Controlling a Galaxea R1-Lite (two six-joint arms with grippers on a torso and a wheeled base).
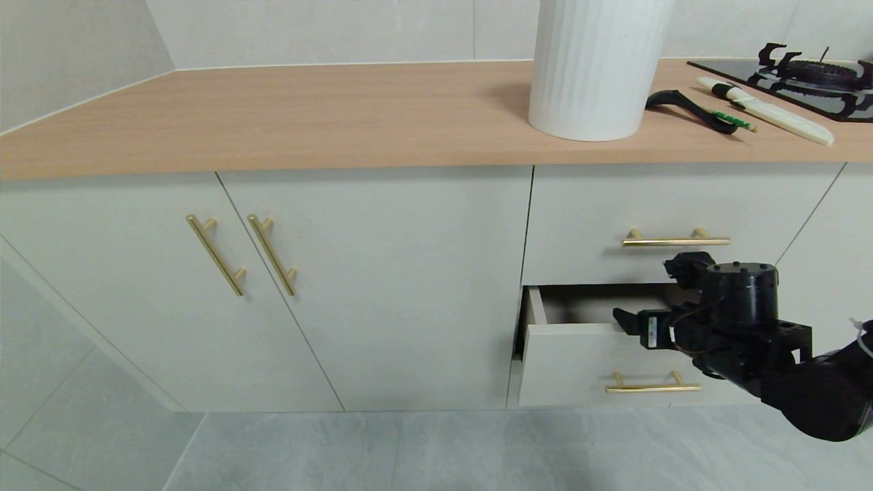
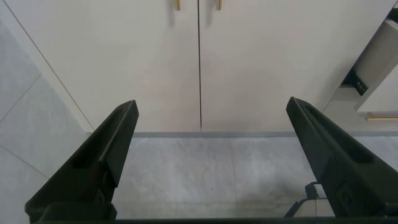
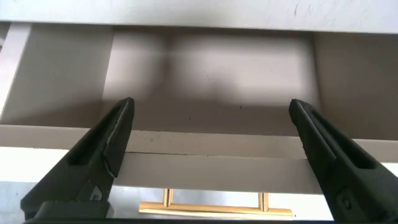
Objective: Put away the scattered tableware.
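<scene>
Right pincer [image 1: 646, 292] spread, over pulled-out drawer [image 1: 580, 361] front edge

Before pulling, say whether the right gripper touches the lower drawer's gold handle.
Apart. Head view: right gripper at the drawer's top edge, gold handle below, clear gap between.

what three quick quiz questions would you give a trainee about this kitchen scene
1. True or false: the lower drawer is pulled open.
2. Which thing stands on the counter right beside the black utensil? A) a white ribbed container B) a red kettle C) a stack of plates
3. Fill in the missing word: the fingers of the right gripper, which sits at the drawer's front edge, are ____.

Key: 1 true; 2 A; 3 open.
</scene>
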